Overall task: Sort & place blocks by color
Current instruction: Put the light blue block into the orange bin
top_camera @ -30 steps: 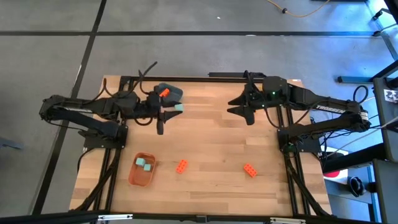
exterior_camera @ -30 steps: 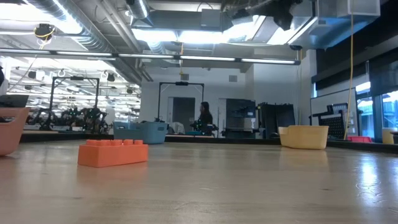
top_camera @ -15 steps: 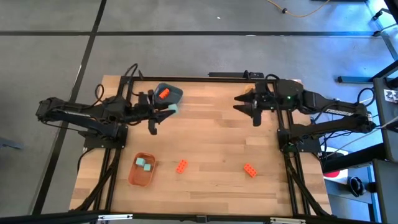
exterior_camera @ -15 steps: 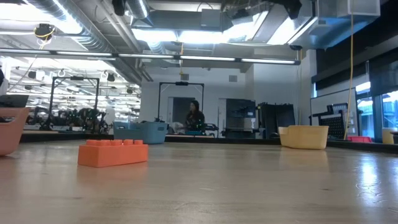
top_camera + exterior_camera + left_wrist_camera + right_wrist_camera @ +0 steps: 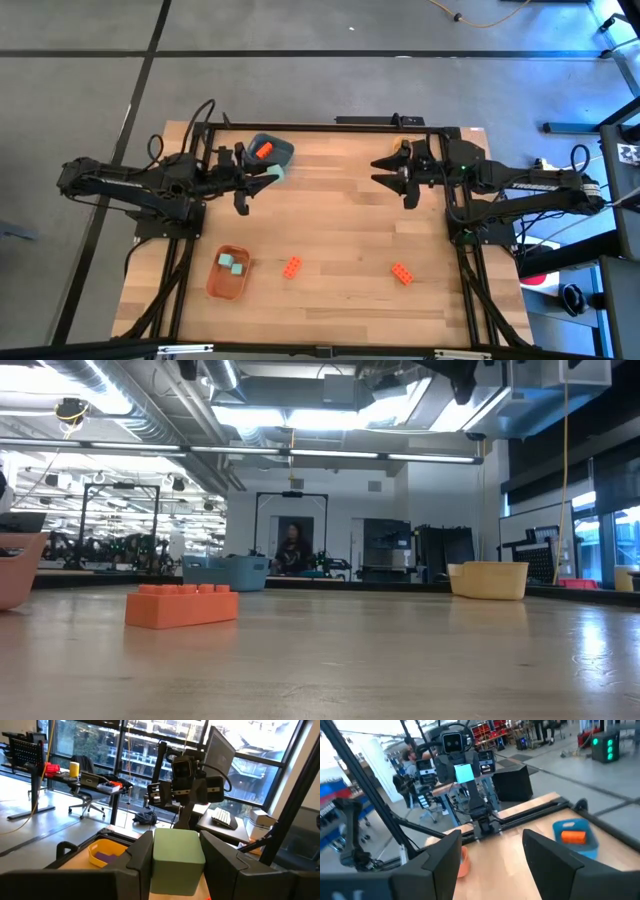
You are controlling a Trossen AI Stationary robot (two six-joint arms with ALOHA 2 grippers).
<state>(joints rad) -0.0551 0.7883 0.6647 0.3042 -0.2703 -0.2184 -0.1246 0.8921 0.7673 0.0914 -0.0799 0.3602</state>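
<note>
From above, the left end effector point(image 5: 262, 181) grips a small mint-green plastic block point(image 5: 274, 175) beside the dark blue bowl point(image 5: 281, 149) holding an orange-red brick point(image 5: 264, 150); the right end effector point(image 5: 392, 170) hovers spread, empty. Two orange-red bricks point(image 5: 291, 266) lie on the wooden counter point(image 5: 340, 230), two mint ones in the orange bowl point(image 5: 221, 282). Left wrist: fingers point(image 5: 139, 853) clamp the mint block point(image 5: 177, 861). Right wrist: fingers point(image 5: 444, 855) wide apart.

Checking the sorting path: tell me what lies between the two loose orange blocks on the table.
Nothing: in the high view, only bare wood separates the left orange block from the right orange block.
</note>
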